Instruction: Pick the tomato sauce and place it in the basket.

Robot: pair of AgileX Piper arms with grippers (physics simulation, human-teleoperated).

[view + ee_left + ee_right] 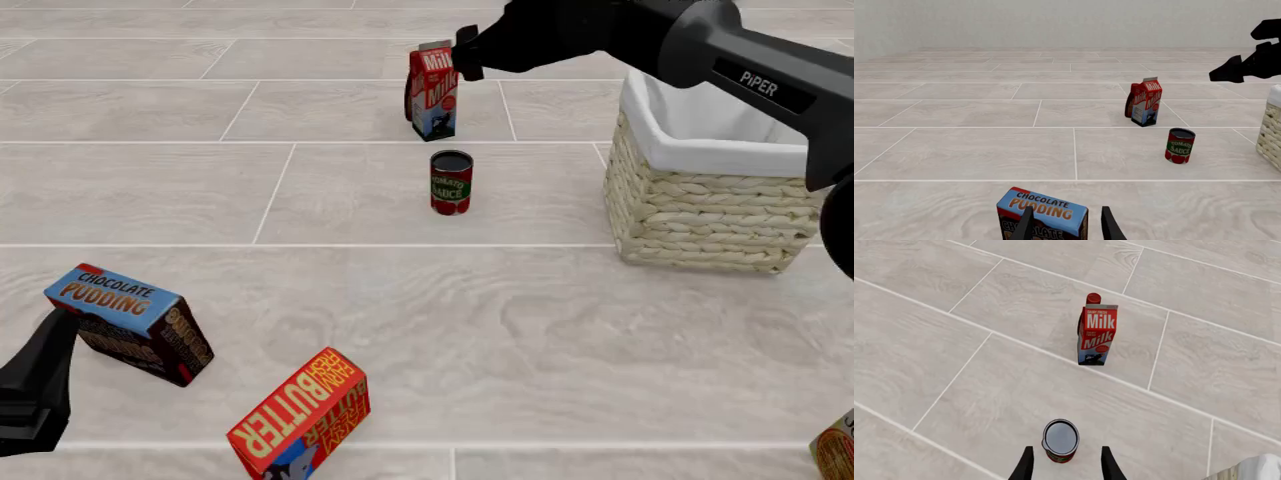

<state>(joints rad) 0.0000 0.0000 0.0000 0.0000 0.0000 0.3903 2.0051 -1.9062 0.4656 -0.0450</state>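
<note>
Your small upright tomato sauce can [451,182], dark metal top with a red and green label, stands on the pale tiled table [400,330] just in front of the taller red-and-blue milk carton [433,91] and off to the left of the square straw-coloured wicker basket [707,215] with its white cloth lining. Can and basket are apart, not touching.

Your right gripper [1067,463] hangs above the can with its fingers spread; in the right wrist view the can's dark top sits between the two fingertips, which are not touching it (the front view shows the black arm reaching in over the basket toward the milk carton).

Your left gripper [1067,225] is low at the near left, fingers apart, just beside the blue chocolate pudding box [131,322], which is tilted on the table. A red and yellow butter box [302,416] leans near it, further right.
</note>
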